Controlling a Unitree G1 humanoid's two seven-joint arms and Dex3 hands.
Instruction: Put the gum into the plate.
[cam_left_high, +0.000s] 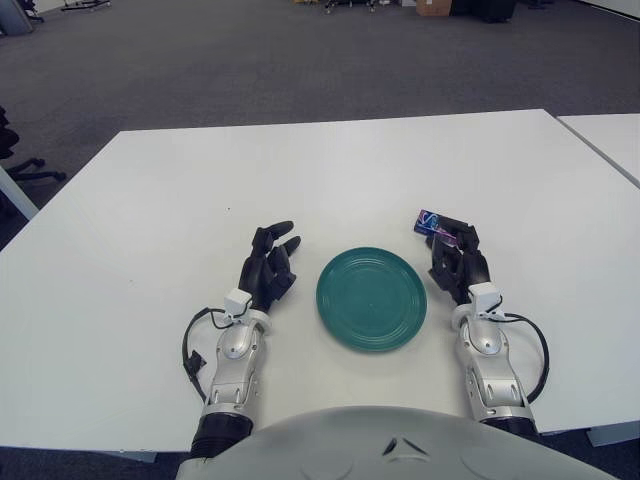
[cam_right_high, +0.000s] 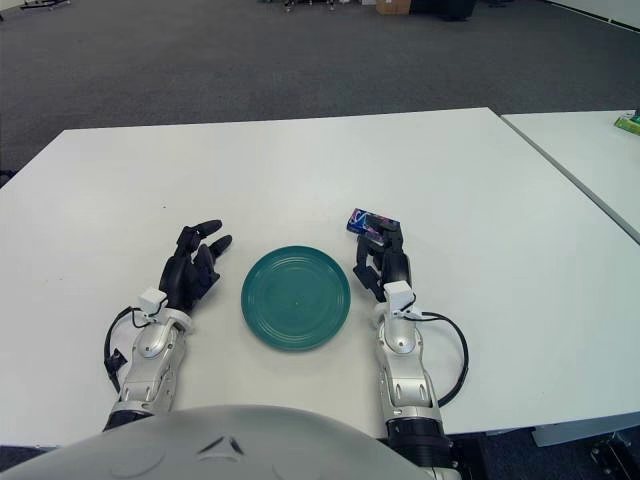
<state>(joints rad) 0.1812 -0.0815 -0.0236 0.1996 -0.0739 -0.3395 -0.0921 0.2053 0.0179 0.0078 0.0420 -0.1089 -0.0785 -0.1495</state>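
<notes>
Nearest the robot, both forearms rest on the white table (cam_left_high: 150, 200), one on each side of the teal plate (cam_left_high: 372, 298), which lies flat and empty between them. The left hand (cam_left_high: 268, 268) sits just left of the plate, its fingers spread and relaxed, holding nothing, and looks parked. The right hand (cam_left_high: 456, 262) sits just right of the plate with its fingers loosely curled and pointing away from the robot; they reach up to the gum, but whether they already pinch it cannot be told from either eye. The gum pack (cam_left_high: 432, 223), a small dark packet with a coloured print, lies flat on the table directly ahead of the right fingertips, touching or all but touching them, and beyond the plate's far-right rim, near it but off it. Its long axis runs roughly crosswise, slanting from far-left to near-right, so it lies across the line of the fingers, not along it. The right hand is plainly the nearer one; the left would have to cross over the plate to reach. My reading is that the coming move turns on the right hand closing across the packet's short width, then carrying it left and back toward the robot to the plate's centre. Farther off the table is bare, with grey carpet (cam_left_high: 250, 60) behind.
</notes>
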